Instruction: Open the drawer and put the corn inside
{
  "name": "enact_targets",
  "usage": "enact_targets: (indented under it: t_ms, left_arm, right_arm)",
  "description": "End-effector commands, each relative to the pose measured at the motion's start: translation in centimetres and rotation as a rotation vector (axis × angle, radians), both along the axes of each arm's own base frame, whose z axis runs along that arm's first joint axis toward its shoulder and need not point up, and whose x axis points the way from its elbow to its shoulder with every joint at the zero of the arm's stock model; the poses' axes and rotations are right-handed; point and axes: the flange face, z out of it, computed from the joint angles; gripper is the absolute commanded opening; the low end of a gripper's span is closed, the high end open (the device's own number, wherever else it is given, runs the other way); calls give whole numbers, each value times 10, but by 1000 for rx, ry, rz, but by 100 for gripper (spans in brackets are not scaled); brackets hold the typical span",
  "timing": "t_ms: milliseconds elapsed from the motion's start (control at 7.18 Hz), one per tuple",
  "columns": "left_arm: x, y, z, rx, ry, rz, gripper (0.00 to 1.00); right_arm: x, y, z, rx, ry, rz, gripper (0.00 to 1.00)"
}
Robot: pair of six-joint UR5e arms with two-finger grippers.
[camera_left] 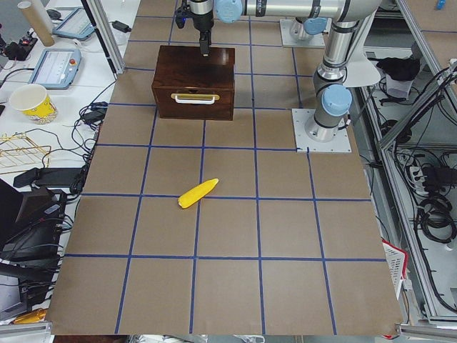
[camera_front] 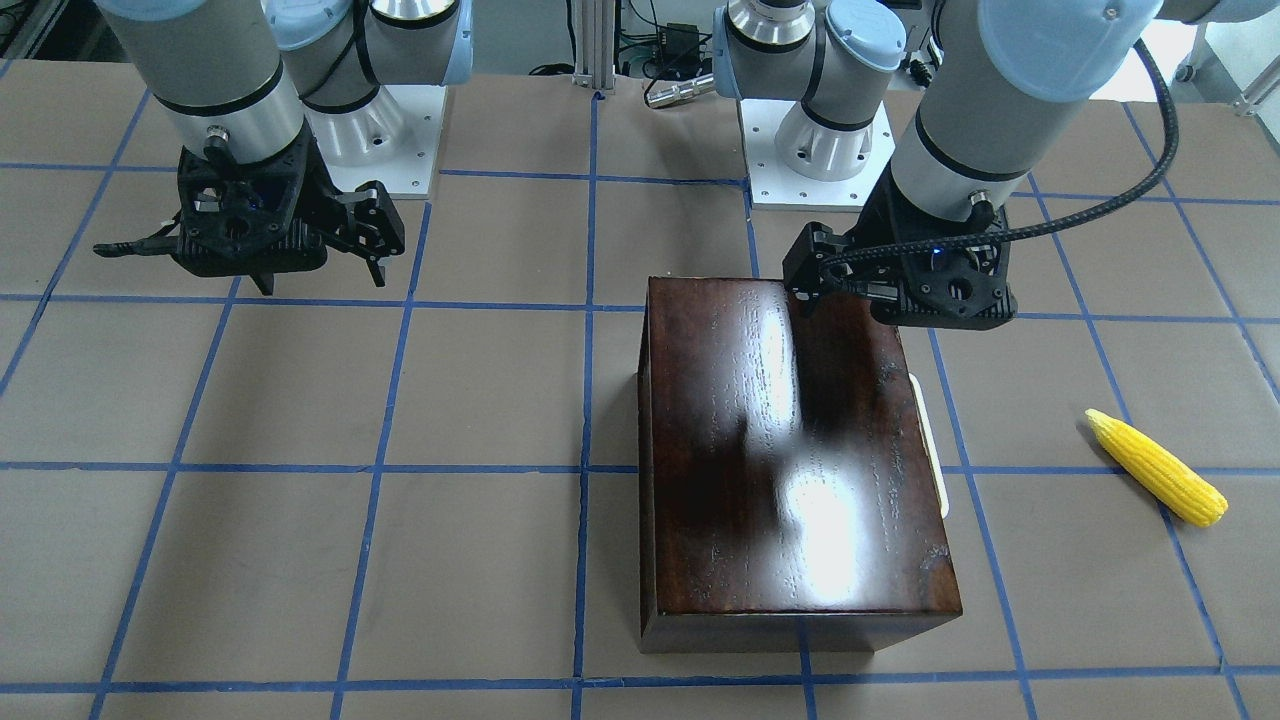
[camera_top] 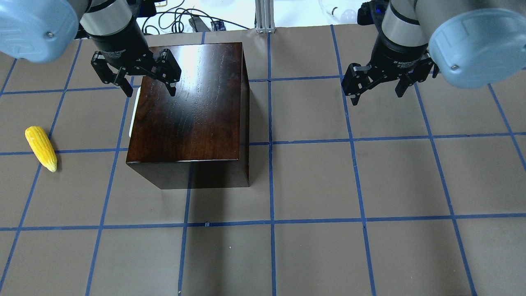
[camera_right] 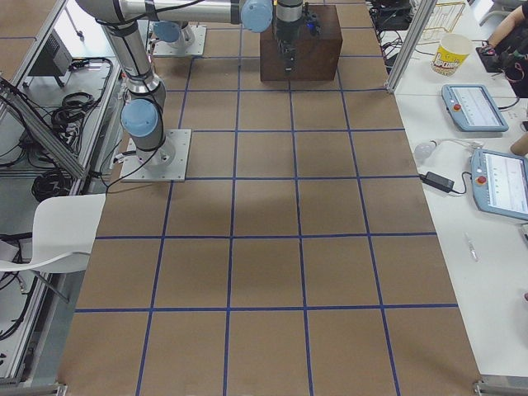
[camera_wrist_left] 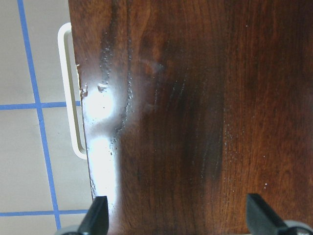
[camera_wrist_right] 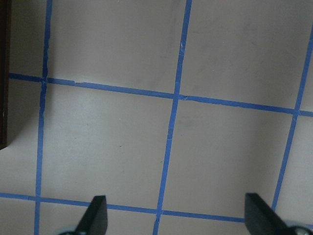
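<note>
The glossy dark-brown wooden box (camera_top: 189,102) stands left of the table's middle. Its drawer is shut, and the white curved handle (camera_top: 130,123) faces the robot's left; the handle also shows in the left wrist view (camera_wrist_left: 68,98) and the front view (camera_front: 932,450). The yellow corn (camera_top: 41,148) lies flat on the table, left of the box and apart from it, and shows in the front view (camera_front: 1155,467) too. My left gripper (camera_top: 148,86) is open and empty above the box top near the handle side, as in its wrist view (camera_wrist_left: 177,218). My right gripper (camera_top: 378,88) is open and empty over bare table (camera_wrist_right: 176,218).
Brown table mat with a blue tape grid (camera_top: 271,222). Both arm bases (camera_front: 380,130) stand on the robot's side of the table. Cables (camera_top: 181,20) lie beyond the far edge. A side bench with a paper cup (camera_left: 32,103) and tablets runs along the operators' side.
</note>
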Motion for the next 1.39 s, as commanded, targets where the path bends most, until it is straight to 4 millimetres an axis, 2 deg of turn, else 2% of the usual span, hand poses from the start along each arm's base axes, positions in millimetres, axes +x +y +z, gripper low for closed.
enact_targets:
  t_ms: [0, 1253]
  left_arm:
    - [0, -1, -2, -1, 0, 0, 100]
    - [-1, -1, 2, -17, 2, 1, 100]
  right_arm:
    - [-1, 0, 0, 0, 0, -3, 100]
    - [0, 0, 0, 0, 0, 0, 100]
